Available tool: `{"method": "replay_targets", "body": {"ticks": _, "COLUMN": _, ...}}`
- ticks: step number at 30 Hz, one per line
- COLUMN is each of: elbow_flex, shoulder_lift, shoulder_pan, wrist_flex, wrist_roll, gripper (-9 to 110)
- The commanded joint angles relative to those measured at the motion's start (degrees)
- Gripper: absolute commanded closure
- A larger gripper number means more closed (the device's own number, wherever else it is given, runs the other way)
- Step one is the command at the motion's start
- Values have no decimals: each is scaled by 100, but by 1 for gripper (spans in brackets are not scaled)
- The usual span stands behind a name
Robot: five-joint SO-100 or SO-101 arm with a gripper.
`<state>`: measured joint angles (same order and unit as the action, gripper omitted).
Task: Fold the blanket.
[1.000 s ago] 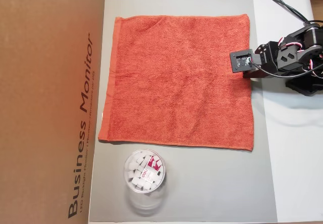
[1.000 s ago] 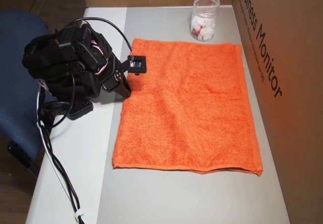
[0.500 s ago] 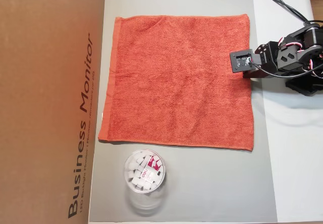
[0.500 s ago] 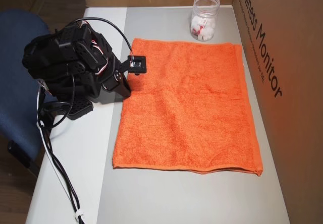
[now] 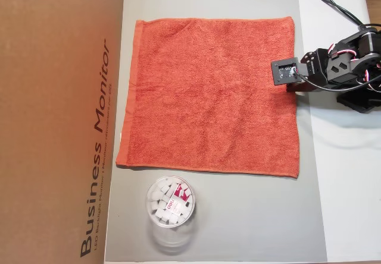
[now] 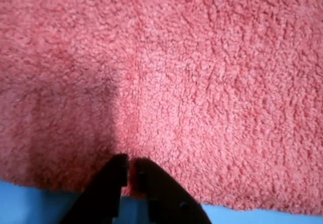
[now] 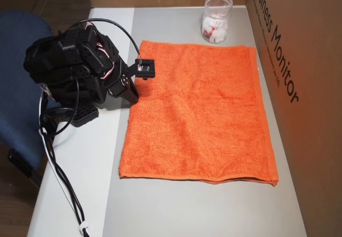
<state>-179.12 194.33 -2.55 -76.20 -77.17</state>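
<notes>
The blanket is an orange-red terry towel lying flat and folded in half on a grey mat. The black arm sits folded beside the blanket's edge, at the right in one overhead view and at the left in the other. My gripper points down at that edge, under the small square camera module. In the wrist view the gripper shows two black fingers almost together, tips just over the blanket's hem, with only a thin sliver between them. The blanket lies flat and unlifted there.
A clear jar of white pieces stands on the mat just off one side of the blanket. A tall cardboard box walls the side opposite the arm. Cables trail from the arm, and a blue chair stands beyond the table.
</notes>
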Motion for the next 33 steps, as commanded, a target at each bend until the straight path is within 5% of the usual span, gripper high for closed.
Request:
{"method": "replay_targets", "body": {"ticks": 1, "elbow_flex": -44, "shoulder_lift": 53, "shoulder_pan": 35, "wrist_flex": -9, "wrist_roll": 62, "gripper": 102}}
{"method": "replay_targets", "body": {"ticks": 15, "elbow_flex": 18, "shoulder_lift": -53, "shoulder_pan": 0, "wrist_flex": -9, "wrist_roll": 70, "gripper": 102}}
{"method": "replay_targets", "body": {"ticks": 33, "elbow_flex": 1916, "shoulder_lift": -2795, "shoulder_pan": -62, "wrist_flex": 448, "wrist_roll": -26, "gripper": 102}}
